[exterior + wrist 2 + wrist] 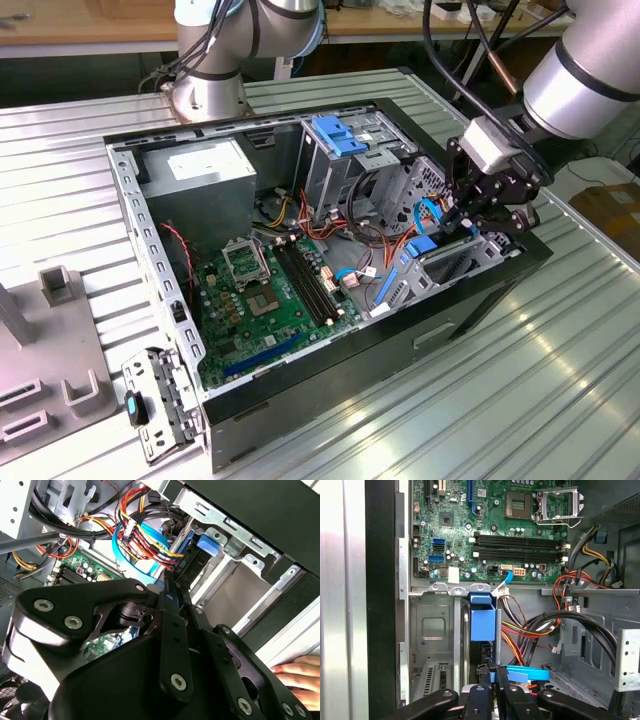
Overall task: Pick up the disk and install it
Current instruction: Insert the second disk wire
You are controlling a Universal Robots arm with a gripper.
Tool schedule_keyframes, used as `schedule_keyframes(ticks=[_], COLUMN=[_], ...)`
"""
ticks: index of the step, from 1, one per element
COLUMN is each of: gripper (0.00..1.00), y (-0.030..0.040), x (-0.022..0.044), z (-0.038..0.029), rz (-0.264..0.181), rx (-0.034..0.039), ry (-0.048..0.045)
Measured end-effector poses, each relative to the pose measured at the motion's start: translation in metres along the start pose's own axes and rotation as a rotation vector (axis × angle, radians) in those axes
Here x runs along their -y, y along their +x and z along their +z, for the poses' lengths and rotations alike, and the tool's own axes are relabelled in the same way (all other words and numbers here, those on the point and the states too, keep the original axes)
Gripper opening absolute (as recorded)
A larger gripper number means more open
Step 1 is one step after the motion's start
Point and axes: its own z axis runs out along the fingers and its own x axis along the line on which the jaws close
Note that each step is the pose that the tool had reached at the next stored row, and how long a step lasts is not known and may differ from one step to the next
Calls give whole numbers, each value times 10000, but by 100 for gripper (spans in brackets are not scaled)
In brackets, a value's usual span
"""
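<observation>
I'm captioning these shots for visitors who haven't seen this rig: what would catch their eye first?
First, the open computer case on the ribbed metal table, its green motherboard exposed. Next, the arm's black hand reaching into the drive bay at the exterior view's right, where the disk with its bright blue bracket stands on edge in a slot. A tangle of red, orange and yellow cables runs beside it.

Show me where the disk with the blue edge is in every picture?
Exterior view: the disk stands on edge in the drive bay toward the exterior view's right.
First wrist view: its blue bracket sits in the bay beside the motherboard.
Second wrist view: its blue tab meets the silver bay rail.
Shared landmark: the green motherboard.
</observation>
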Motion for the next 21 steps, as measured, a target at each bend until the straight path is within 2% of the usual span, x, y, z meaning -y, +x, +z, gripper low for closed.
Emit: schedule_keyframes(ticks=[2, 3, 4, 5, 11, 21], gripper=[16, 16, 16, 16, 16, 16], y=[0, 1, 1, 1, 25, 33], x=[-2, -2, -2, -2, -9, -19], z=[0, 2, 1, 1, 1, 47], rz=[-1, -8, -30, -35, -31, -29], rx=[-2, -2, -5, -5, 65, 93], ry=[13, 58, 200, 229, 234, 233])
